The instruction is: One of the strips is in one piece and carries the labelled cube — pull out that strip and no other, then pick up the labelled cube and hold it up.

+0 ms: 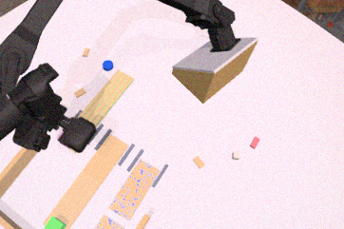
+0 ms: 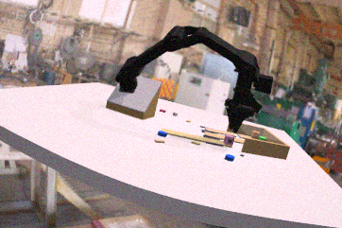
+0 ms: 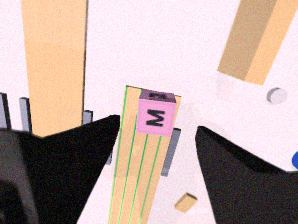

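A strip with green lines (image 1: 111, 96) (image 2: 189, 136) (image 3: 135, 170) lies flat between low dark rails. A pink cube marked M (image 2: 229, 140) (image 3: 156, 117) sits on its end; in the top view the gripper hides nearly all of it. My gripper (image 3: 158, 126) is part open, one fingertip to each side of strip and cube, with nothing held. Its height above them is hard to tell. A plain strip (image 1: 87, 181) (image 3: 55, 55) beside it bears a green block (image 1: 55, 223) (image 2: 263, 138). A blue-speckled strip (image 1: 135, 189) shows a gap between two pieces.
A wedge-shaped block (image 1: 228, 72) (image 2: 129, 112) stands under the arm's base. An open wooden box (image 2: 266, 149) stands near the strips. Dark rails (image 1: 103, 139) (image 3: 171, 152) flank the strips. A blue disc (image 1: 107, 65) (image 2: 162, 133) and small tan blocks (image 1: 80, 93) (image 3: 186, 202) lie nearby.
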Action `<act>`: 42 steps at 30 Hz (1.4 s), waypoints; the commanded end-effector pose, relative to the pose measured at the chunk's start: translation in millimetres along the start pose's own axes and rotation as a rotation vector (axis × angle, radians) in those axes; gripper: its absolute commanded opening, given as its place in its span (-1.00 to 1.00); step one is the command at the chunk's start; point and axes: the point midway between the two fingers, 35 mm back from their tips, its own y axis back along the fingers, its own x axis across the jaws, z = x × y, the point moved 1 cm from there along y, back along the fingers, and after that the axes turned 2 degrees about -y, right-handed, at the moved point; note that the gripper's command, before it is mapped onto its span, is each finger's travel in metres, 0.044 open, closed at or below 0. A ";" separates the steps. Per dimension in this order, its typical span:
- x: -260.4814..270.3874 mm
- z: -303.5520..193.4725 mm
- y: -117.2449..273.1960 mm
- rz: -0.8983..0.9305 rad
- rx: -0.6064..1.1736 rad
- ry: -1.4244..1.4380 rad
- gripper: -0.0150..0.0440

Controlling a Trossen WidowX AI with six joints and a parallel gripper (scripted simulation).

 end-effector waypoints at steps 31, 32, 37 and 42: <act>1.4 -3.8 -45.4 0.000 0.014 0.009 0.36; 1.8 -2.5 -43.0 0.003 0.008 0.003 0.27; 1.8 -2.5 -43.0 0.003 0.008 0.003 -0.05; 1.8 -2.5 -43.0 0.003 0.008 0.003 -0.16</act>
